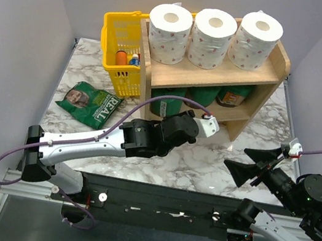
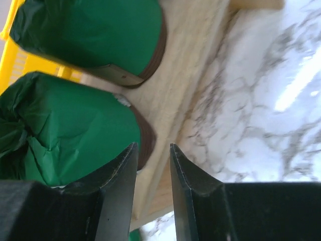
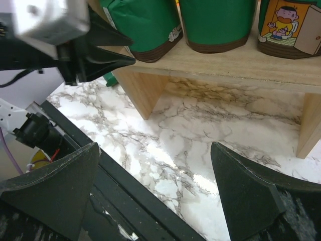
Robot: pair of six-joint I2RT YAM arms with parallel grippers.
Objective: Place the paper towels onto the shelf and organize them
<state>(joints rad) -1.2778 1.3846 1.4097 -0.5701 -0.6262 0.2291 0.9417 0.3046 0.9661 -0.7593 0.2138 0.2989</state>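
Only the overhead view shows the top tier of the shelf, where three white paper towels stand in a row. The right wrist view shows three green bags upright on the lower board. A yellow basket sits against the shelf's left side, and a green bag lies on the marble table. The left arm stretches to the lower tier, the left gripper pinched nearly together, empty, beside a green bag. The right gripper gapes wide above the table.
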